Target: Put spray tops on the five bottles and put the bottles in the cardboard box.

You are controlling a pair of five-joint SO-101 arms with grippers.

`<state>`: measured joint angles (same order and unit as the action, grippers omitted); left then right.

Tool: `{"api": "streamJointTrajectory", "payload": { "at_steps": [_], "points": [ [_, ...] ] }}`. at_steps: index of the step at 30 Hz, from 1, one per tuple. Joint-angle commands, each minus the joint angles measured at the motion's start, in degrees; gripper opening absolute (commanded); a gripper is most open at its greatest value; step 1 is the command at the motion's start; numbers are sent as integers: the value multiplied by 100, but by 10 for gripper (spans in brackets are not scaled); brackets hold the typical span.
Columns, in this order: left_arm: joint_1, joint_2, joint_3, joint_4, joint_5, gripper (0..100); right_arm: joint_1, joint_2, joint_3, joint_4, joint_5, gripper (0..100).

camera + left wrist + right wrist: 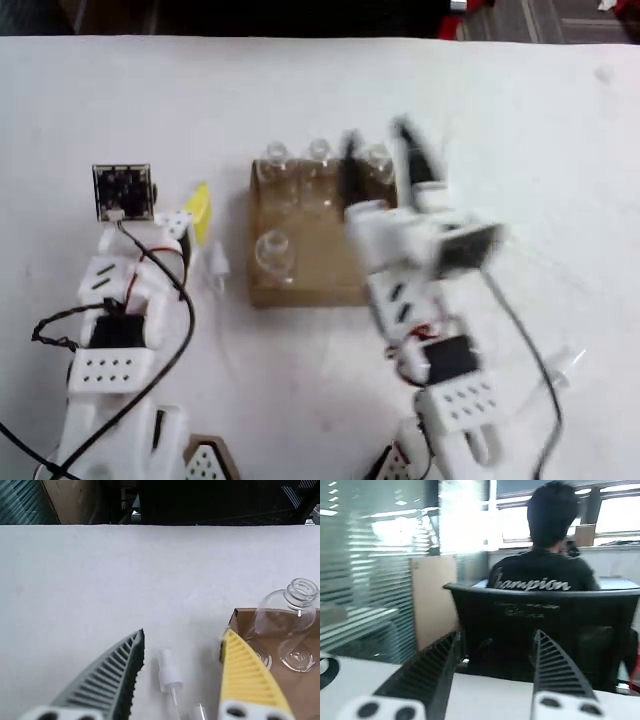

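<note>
— Left pincer [183,634] first: how does it stand?
— Wide open, holding nothing. Your grey and yellow fingers sit either side of a spray top [167,669] lying flat on the table [75,580], with its thin tube trailing back towards you.
— So you close and lift?
— Carefully. That piece is small and light. Pinch it off-centre, or catch the tube alone, and I'd expect it to skid or flick out. Your yellow finger is also just beside the box [241,616], so a drift that way could nudge the wall.
— And beyond that?
— A bottle [295,605] stands inside the box with its neck bare. From above you have a near bottle [272,250] by the wall closest to the arms and a far row [320,158] of three, none capped. They look empty, so a knock to the cardboard may tip them.
— The fifth?
— Perhaps under your right arm, which hangs over the box's right side; I cannot tell.
— Right pincer [496,635]?
— Also open, with nothing between its fingers, raised and aimed at the room past the table. Bring it down blind and you risk sweeping the far row over.
</note>
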<state>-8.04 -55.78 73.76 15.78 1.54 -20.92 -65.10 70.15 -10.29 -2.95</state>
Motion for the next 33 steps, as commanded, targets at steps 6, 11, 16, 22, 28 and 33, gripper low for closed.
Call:
{"api": "streamJointTrajectory", "payload": {
  "at_steps": [6,11,16,22,28,33],
  "points": [
    [-22,-101,-18,-132,79,234,2765,242,-1626,2615,-404,190],
    [-22,-101,-18,-105,79,234,2976,1657,-1723,3424,-396,190],
    [-22,-101,-18,-97,79,234,2993,2897,-2136,4822,-404,190],
    [-22,-101,-18,-105,79,234,2923,3925,-3833,7618,-396,190],
    [-22,-101,-18,-114,79,234,2642,5297,-5231,8910,176,190],
    [-22,-101,-18,-114,79,234,2237,6404,-6004,9305,325,190]
  ]
}}
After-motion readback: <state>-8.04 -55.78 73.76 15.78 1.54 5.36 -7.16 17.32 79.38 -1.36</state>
